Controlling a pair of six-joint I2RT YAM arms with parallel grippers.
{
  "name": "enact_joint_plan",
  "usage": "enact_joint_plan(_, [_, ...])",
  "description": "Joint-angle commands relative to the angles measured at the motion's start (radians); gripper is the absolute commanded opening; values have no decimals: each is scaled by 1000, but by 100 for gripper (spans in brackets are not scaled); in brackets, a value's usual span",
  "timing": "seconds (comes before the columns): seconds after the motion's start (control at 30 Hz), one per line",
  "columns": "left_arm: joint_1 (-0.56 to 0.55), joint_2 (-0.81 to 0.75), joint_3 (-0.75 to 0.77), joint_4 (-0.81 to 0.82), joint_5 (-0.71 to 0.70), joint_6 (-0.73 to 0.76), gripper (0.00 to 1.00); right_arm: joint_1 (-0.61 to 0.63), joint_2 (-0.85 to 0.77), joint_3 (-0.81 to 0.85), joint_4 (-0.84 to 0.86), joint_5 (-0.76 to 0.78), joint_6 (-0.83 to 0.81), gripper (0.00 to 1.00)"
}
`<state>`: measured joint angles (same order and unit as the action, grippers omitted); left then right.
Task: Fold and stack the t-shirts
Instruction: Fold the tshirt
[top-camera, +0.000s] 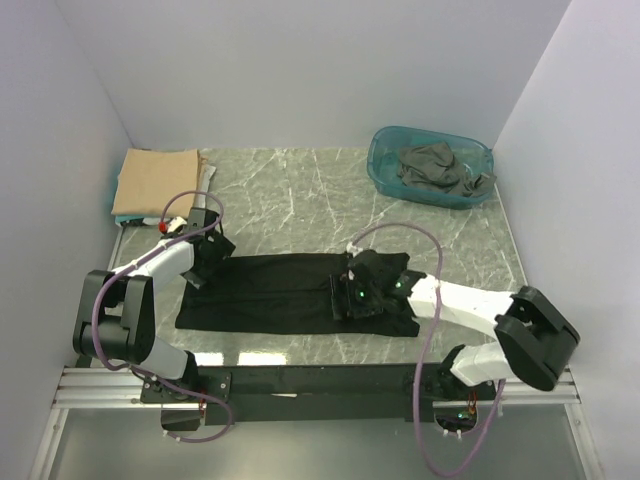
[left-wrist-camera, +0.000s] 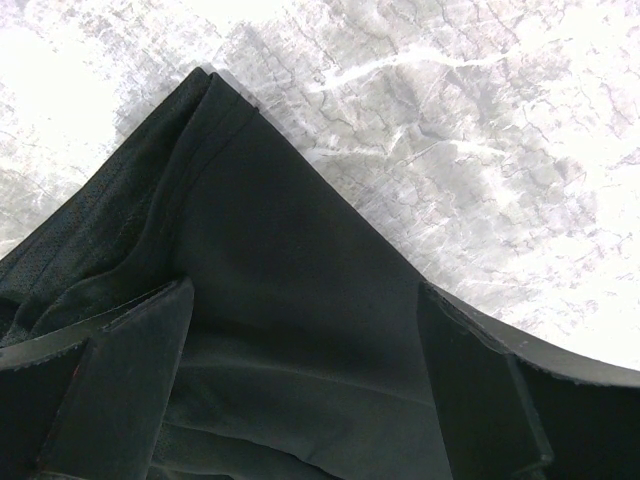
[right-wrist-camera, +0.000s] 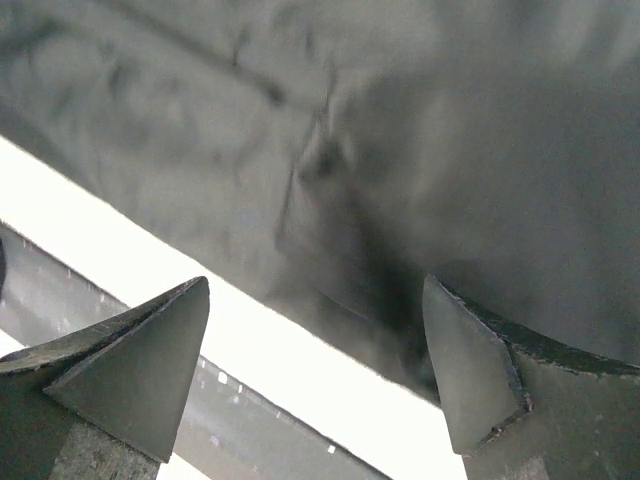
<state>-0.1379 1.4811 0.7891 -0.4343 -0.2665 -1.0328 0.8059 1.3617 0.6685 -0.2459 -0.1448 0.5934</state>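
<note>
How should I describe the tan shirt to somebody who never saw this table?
Find the marble table's far left corner. The tan t-shirt lies there, folded flat; the black t-shirt lies part-folded in a long strip mid-table, the grey t-shirt crumpled in a teal tub.

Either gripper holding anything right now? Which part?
Nothing held. Left gripper and right gripper both stand open over the black t-shirt.

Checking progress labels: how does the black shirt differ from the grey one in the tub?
The black t-shirt lies part-folded in a long strip on the table; the grey t-shirt sits crumpled in the teal tub. The black t-shirt is near the front edge, the grey t-shirt at the far right. Both are dark cloth.
</note>
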Motion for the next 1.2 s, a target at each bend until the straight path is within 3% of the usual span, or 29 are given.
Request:
enact_joint_plan(0.0, [6,-24,-4,-21,-14,14,99,65,-93,-76,-9,5,95,93])
enact_joint_plan(0.13, [6,-22,2,-29,-28,19,99,157,-197,-155,-21,-30,169,93])
enact_joint_plan(0.37, [6,-35,16,-50,-34,14,99,196,-378,-126,-135,143,177,94])
enact_joint_plan(0.47, [6,-53,28,-67,-43,14,99,165,-383,-86,-185,238,178,98])
enact_joint_plan(0.63, [6,-90,59,-118,-69,11,99,-34,-328,-101,-165,177,160,98])
enact_joint_plan(0.77, [6,-163,122,-181,-54,7,99,-91,-279,-112,-142,188,117,99])
enact_joint_plan(0.9, [3,-312,82,-106,42,8,100,-123,-236,-109,-132,225,95,100])
enact_joint_plan(1.03, [1,-347,-62,67,376,106,99,-145,-150,-96,-110,232,79,100])
enact_joint_plan(1.17, [-14,-282,-120,75,412,137,99,-163,-75,-70,-87,280,80,100])
